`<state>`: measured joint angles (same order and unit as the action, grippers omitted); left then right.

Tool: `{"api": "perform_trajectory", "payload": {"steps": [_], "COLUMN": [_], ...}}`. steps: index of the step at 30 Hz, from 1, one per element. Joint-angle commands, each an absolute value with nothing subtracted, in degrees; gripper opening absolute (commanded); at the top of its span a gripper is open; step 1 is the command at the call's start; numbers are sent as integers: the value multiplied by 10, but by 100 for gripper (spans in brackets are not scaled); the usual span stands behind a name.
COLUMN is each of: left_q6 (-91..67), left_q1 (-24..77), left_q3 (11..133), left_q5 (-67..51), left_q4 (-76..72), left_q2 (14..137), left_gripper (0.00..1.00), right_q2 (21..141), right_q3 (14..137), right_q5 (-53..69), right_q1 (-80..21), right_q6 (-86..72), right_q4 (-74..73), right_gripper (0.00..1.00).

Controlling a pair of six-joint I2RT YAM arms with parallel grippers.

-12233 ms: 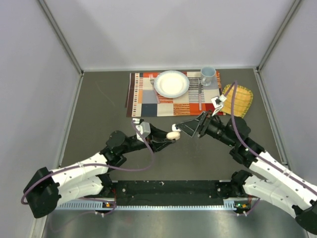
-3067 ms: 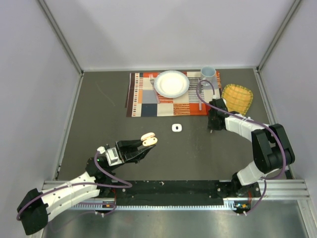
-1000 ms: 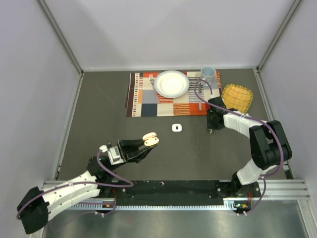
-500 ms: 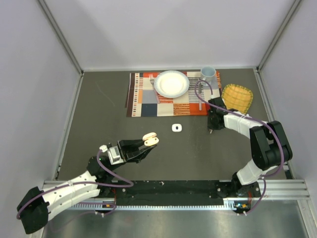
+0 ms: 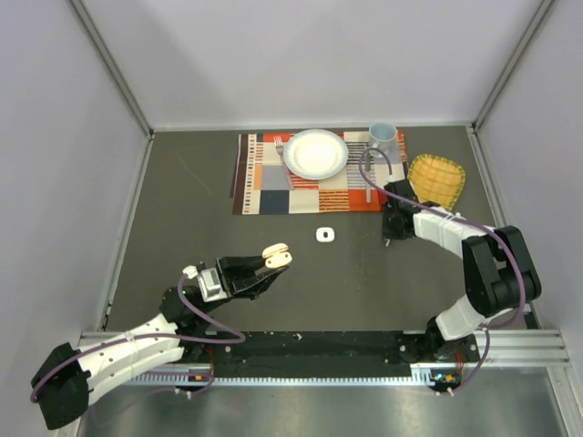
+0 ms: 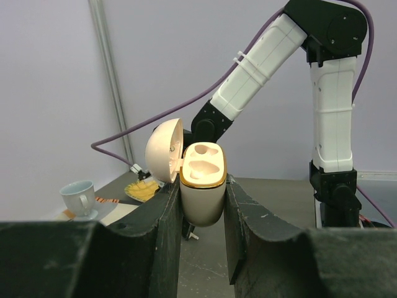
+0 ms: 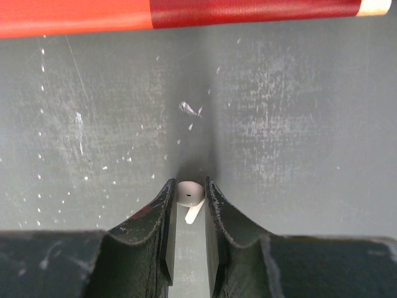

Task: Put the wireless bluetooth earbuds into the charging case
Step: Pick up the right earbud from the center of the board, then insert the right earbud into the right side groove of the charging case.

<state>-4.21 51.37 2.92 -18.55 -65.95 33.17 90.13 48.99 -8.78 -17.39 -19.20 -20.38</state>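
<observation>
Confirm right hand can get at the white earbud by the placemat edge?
Likely yes. The right wrist view shows the white earbud on the table between the fingers of the right hand, nothing blocking; the placemat lies beyond. Cannot tell whether the fingers touch it.

Glossy beige plastic case (image 6: 201,192), smooth white plastic earbud (image 7: 190,194), scratched matt grey table (image 7: 279,124)

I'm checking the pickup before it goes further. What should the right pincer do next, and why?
Probably finish closing on the white earbud before any lift. The right pincer sits on the table with its fingers hugging the earbud's head, but a firm grip cannot be confirmed. The left pincer holds the charging case open, both slots empty.
</observation>
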Motion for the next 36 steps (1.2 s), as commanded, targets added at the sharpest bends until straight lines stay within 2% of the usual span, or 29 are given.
{"api": "perform_trajectory", "payload": {"steps": [1,7,15,23,36], "left_q6": [-45,-46,-49,-54,-59], "left_q1": [515,515,515,515,515], "left_q3": [-12,-11,-8,-5,18], "left_q5": [-184,-183,-183,-185,-192], "left_q4": [-681,-683,-692,-705,-741], "left_q2": [332,336,349,373,427], "left_gripper": [0,0,0,0,0], "right_q2": [846,775,584,432,315], "right_q3": [481,456,347,269,181], "right_q5": [-90,-107,-161,-152,-12], "right_q1": [-184,-210,-302,-352,-447], "right_q6": [-195,-196,-127,-70,61], "right_q4": [-191,-162,28,155,369], "right_gripper": [0,0,0,0,0]}}
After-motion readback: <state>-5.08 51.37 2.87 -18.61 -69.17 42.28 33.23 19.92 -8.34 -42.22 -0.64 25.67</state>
